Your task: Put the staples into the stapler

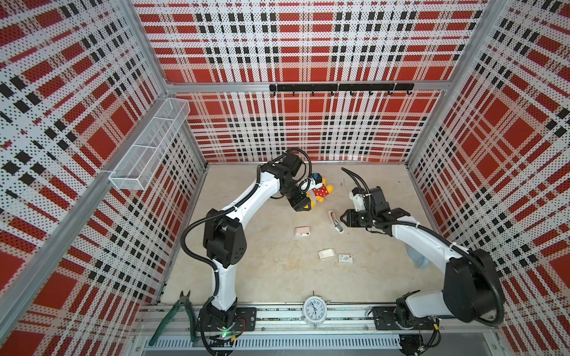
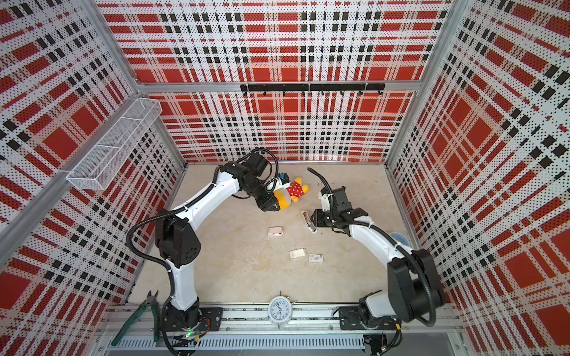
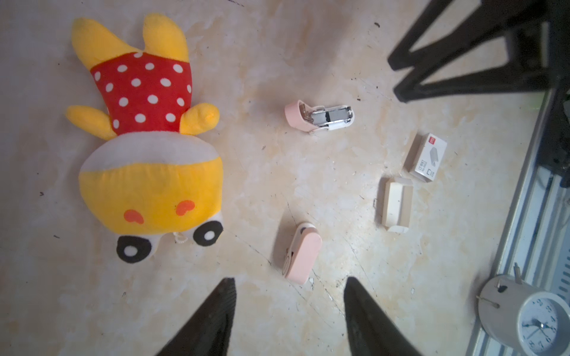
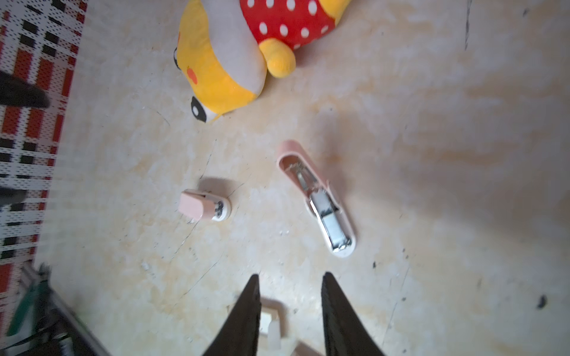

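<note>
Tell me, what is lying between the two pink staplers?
Nothing: only bare table lies between the open stapler and the closed stapler, clearest in the right wrist view.

Stapler [image 4: 317, 200] of matt plastic and shiny metal, plush toy [image 3: 148, 138] of fuzzy cloth, scuffed tabletop [image 3: 277, 185].

Top views look down — nearer wrist views share the open stapler [image 3: 320, 118] [image 4: 319, 200].
</note>
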Controlling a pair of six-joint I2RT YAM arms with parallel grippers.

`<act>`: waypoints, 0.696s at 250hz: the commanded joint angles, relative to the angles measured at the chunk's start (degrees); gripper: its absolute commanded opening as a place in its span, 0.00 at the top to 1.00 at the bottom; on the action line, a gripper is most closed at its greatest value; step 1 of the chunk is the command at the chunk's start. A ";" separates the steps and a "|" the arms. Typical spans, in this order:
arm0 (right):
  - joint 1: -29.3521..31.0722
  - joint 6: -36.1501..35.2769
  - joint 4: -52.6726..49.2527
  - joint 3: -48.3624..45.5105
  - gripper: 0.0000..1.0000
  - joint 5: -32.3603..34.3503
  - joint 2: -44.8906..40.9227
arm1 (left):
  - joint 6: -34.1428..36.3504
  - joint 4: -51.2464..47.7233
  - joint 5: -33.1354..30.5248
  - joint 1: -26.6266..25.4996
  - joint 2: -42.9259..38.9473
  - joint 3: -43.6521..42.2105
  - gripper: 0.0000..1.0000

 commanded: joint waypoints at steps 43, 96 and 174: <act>-0.31 12.30 5.35 -8.12 0.75 -6.68 -0.38 | -2.42 1.61 -0.64 -2.99 4.66 3.80 0.41; -2.10 13.90 10.75 -9.68 0.77 -9.86 4.10 | -4.05 2.78 -0.95 -2.52 5.78 3.97 0.41; -5.02 14.42 16.56 -8.90 0.78 -13.51 11.40 | -5.84 3.01 1.23 -1.02 6.72 4.84 0.42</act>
